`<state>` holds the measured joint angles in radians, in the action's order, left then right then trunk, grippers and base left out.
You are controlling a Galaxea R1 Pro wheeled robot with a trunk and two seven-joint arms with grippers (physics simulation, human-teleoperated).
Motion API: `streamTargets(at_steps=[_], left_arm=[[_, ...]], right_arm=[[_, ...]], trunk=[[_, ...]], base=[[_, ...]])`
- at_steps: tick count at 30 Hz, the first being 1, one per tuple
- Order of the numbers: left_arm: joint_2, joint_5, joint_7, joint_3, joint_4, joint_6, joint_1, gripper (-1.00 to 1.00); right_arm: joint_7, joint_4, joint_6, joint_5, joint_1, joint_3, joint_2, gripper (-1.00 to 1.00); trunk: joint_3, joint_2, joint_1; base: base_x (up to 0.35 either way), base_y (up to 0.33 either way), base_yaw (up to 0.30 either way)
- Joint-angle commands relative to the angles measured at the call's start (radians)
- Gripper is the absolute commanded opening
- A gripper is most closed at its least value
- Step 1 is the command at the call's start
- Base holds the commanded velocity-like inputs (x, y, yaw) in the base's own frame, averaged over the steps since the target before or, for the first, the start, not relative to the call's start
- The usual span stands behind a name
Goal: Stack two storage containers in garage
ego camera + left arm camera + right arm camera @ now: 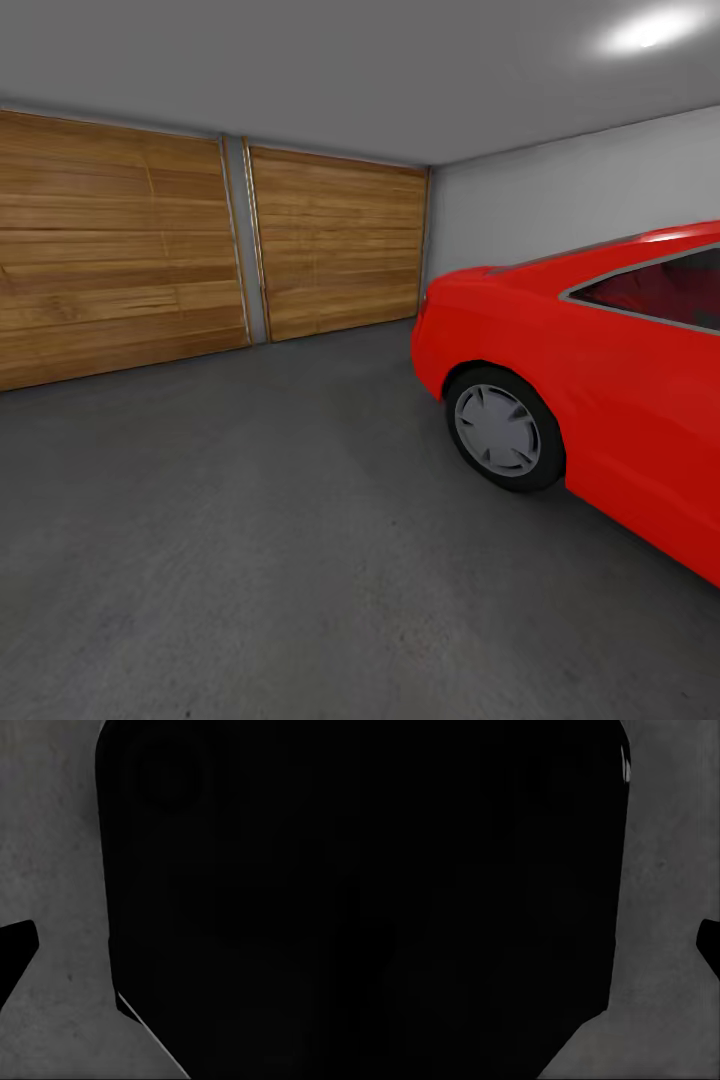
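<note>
The garage (560,190) stands quiet: pale grey walls, a grey ceiling with one bright light (650,30) glowing at the far right. Two wide wooden panel doors (120,250) fill the far wall side by side, parted by a narrow grey post. On the right a red car (590,380) sits tail toward the doors, its rear wheel (500,428) with a grey hubcap resting on the floor (250,520), a dark side window near the edge of the head view. The floor is dark grey, rough concrete, stretching from the doors toward the robot.

In the left wrist view a large black shape (240,900) blocks most of the scene, perhaps part of the robot's own body, with speckled concrete beside it and a small black corner at the edge. The right wrist view shows much the same: a big dark mass (487,892) against a strip of concrete.

Whether either set of fingers is spread or pressed together, I cannot tell.
</note>
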<state>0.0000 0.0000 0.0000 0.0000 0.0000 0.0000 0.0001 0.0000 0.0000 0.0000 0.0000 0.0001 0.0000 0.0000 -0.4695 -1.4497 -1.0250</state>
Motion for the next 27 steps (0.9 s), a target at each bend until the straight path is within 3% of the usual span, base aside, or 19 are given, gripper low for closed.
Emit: streamTargets(at_steps=[1, 6, 14, 18, 27], left_arm=[[-0.006, 0.006, -0.006, 0.006, -0.006, -0.006, -0.002, 1.00], [-0.015, 0.013, -0.010, 0.018, -0.028, -0.011, -0.002, 1.00], [-0.023, 0.058, -0.012, 0.028, -0.045, -0.011, -0.002, 1.00], [-0.024, 0.080, -0.012, 0.029, -0.046, -0.011, -0.002, 1.00], [-0.025, 0.081, -0.012, 0.029, -0.046, -0.011, -0.002, 1.00]], right_arm=[[0.002, -0.006, -0.006, 0.006, -0.001, 0.006, 0.006, 1.00], [0.004, -0.009, -0.011, 0.014, -0.002, 0.017, 0.007, 1.00], [0.008, -0.009, -0.011, 0.035, -0.002, 0.049, 0.008, 1.00], [0.009, -0.009, -0.012, 0.036, -0.002, 0.052, 0.008, 1.00], [0.015, -0.009, -0.010, 0.037, -0.002, 0.054, 0.008, 1.00]], trunk=[[0.000, 0.000, 0.000], [0.000, 0.000, 0.000], [0.000, 0.000, 0.000], [0.000, 0.000, 0.000], [0.000, 0.000, 0.000]], base=[[0.000, 0.000, 0.000], [0.000, 0.000, 0.000], [0.000, 0.000, 0.012], [0.000, 0.000, 0.180], [0.000, 0.000, 0.258]])
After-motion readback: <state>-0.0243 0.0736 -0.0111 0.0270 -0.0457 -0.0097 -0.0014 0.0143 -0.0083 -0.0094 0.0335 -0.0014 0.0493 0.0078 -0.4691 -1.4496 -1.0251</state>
